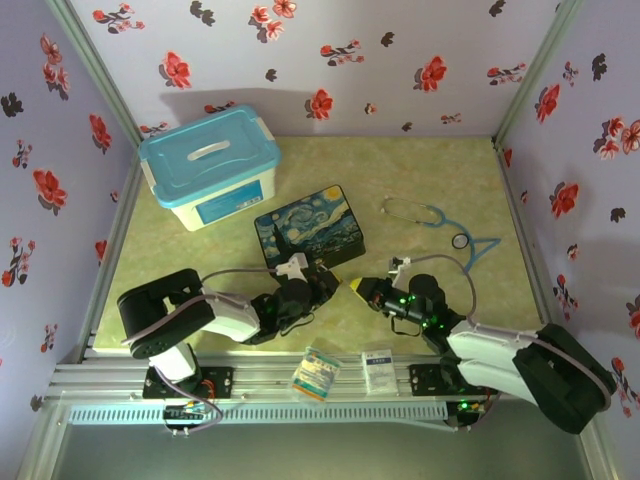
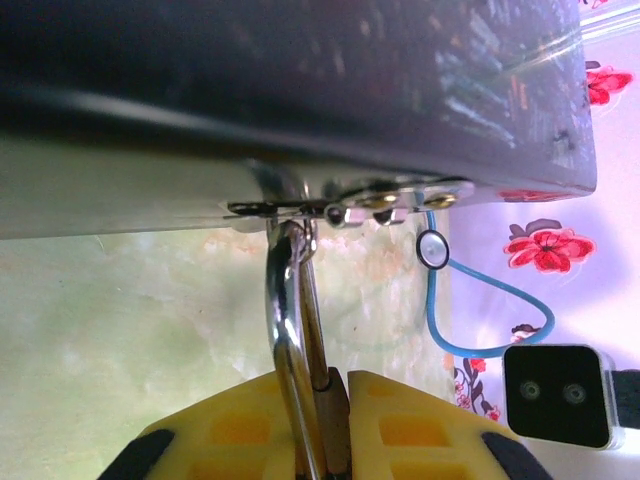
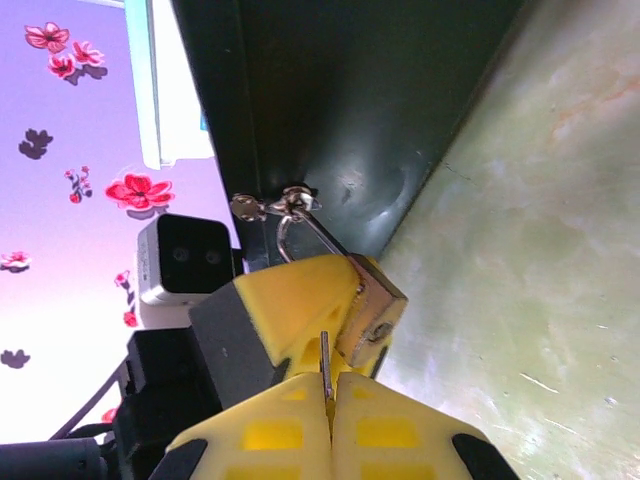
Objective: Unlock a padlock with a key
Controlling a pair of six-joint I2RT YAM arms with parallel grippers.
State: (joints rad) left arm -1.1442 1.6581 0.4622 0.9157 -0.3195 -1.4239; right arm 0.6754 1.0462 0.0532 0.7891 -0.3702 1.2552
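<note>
At box clasp (image 2: 380,205): L claw (image 1: 322,278) clamps padlock (image 3: 375,305), R claw (image 3: 328,395) pinches key (image 3: 324,355).

No readable text, print on blue-lidded box (image 1: 210,170), colourful packet (image 1: 315,373) and white packet (image 1: 378,371) too small to read

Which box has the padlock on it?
The dark painted starry-night box, padlock hanging from its front clasp; the white box with the light-blue lid stands farther back left.

Teal-lidded bin (image 1: 210,165), starry painted box (image 1: 310,226), blue stethoscope (image 1: 459,240)
</note>
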